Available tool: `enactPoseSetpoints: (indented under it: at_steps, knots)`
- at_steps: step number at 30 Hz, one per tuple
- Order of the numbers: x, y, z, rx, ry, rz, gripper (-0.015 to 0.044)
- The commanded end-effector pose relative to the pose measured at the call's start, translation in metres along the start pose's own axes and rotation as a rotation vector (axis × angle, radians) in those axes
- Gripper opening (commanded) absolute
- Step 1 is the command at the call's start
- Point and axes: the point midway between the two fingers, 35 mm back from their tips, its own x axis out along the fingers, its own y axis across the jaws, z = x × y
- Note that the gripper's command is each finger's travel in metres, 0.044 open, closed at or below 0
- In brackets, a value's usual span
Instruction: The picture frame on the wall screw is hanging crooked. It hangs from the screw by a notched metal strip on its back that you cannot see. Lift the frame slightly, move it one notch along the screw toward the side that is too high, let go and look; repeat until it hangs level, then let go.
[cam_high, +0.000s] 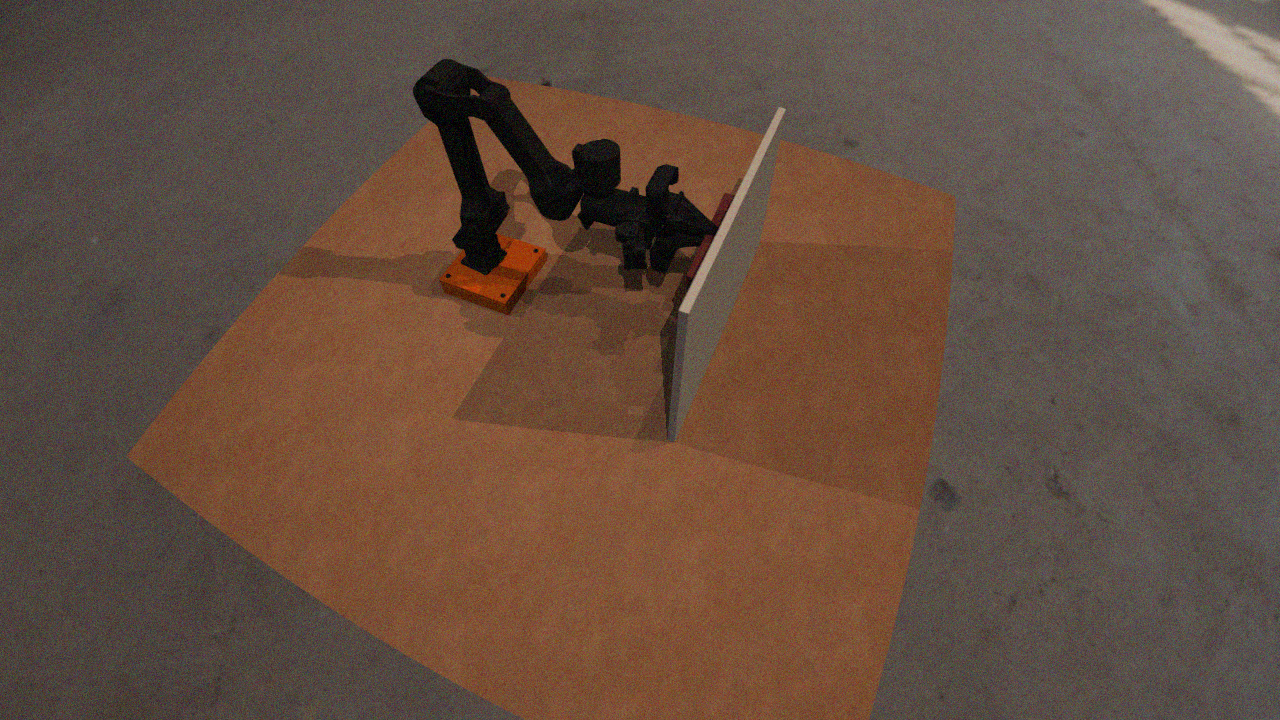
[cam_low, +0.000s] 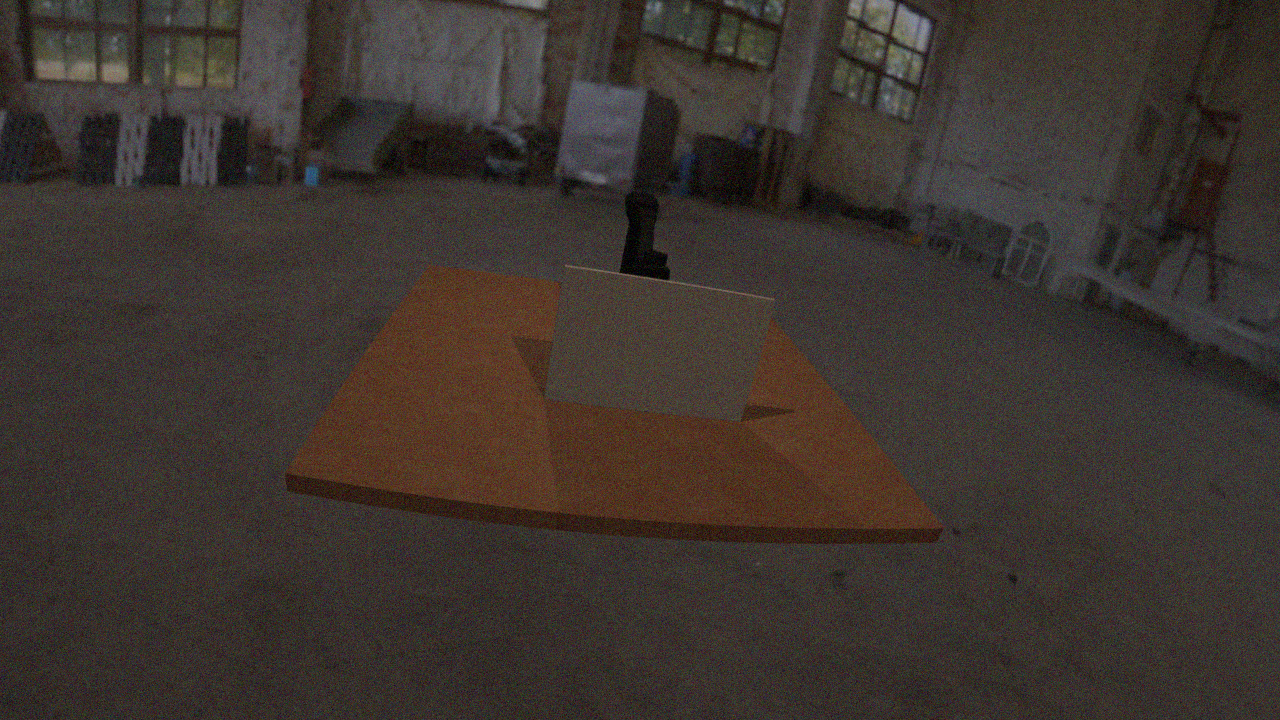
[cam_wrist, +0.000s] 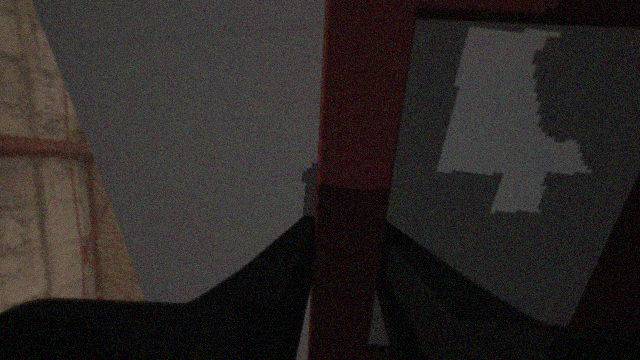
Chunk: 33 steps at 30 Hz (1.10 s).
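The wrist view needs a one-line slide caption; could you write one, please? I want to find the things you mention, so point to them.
Gripper (cam_wrist: 343, 229) (cam_high: 714, 231) closed on one side of the red picture frame (cam_wrist: 367, 95) (cam_high: 723, 210).

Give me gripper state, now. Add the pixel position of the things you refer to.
Gripper (cam_high: 711, 231) (cam_wrist: 343, 229): closed on the frame (cam_high: 725, 207) (cam_wrist: 365, 100), fingers on either side of one red bar.

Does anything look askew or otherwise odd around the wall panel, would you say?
Nothing looks spilled or damaged. The tool grips the frame, whose side bar leans slightly in the wrist view; I can't tell whether it hangs crooked.
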Motion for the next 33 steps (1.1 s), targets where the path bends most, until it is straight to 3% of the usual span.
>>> enactPoseSetpoints:
  at_steps: [1, 33]
  knots:
    - [0.0, 0.001, 0.0, -0.004, 0.003, 0.0, 0.0]
    - [0.0, 0.011, 0.0, -0.005, 0.003, 0.0, 0.0]
